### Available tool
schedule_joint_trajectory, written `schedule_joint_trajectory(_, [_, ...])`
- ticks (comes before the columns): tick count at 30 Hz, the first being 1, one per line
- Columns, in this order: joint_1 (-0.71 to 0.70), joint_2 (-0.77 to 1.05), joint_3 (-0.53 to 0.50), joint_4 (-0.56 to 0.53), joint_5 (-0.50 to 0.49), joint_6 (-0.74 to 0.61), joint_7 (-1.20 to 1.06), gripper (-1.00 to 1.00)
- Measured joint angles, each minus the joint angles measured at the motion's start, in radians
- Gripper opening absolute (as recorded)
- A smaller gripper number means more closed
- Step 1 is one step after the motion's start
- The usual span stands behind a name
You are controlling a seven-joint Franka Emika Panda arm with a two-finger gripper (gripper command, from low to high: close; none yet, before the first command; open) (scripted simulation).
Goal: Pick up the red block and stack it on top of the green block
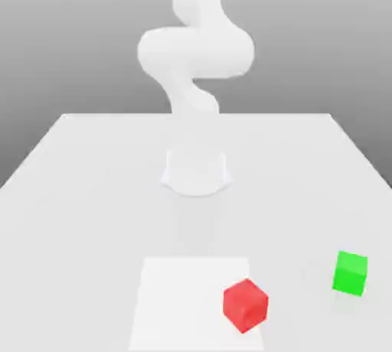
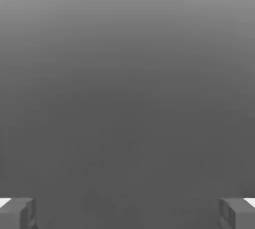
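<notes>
1. White is the counter (image 1: 84,220) I see in my exterior view, running from about 9 o'clock round through 6 to 3.
2. Paler still, a flat four-sided patch (image 1: 184,297) lies at 6 o'clock on it.
3. My white arm (image 1: 196,48) rises toward 12 o'clock, above its base (image 1: 196,171), which sits just below the centre of the clock, and runs out of the picture overhead.
4. I see the red block (image 1: 245,306) between 5 and 6 o'clock, overlapping the patch's edge on the exterior view's right. It's turned corner-on; I can't tell whether it touches the surface.
5. Farthest toward the exterior view's right, near 4 o'clock, is the green block (image 1: 350,274), well apart from the red one, nothing stacked on it.
6. On my hand view, the claw (image 2: 127,214) has its two grey fingers spread wide, with nothing between them.
</notes>
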Motion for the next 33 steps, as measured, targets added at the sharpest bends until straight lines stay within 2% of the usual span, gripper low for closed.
schedule_joint_trajectory(15, [0.132,0.551,-0.023,-0.164,0.048,0.246,-0.289,0.0])
schedule_joint_trajectory(22, [0.166,0.803,-0.008,-0.24,0.014,0.36,-0.382,0.0])
schedule_joint_trajectory(28, [0.163,1.019,-0.002,-0.229,0.007,0.526,-0.399,0.0])
schedule_joint_trajectory(29, [0.162,1.041,-0.001,-0.226,0.008,0.545,-0.4,-1.0])
schedule_joint_trajectory(33, [0.163,1.041,0.0,-0.226,0.007,0.543,-0.399,-1.0])
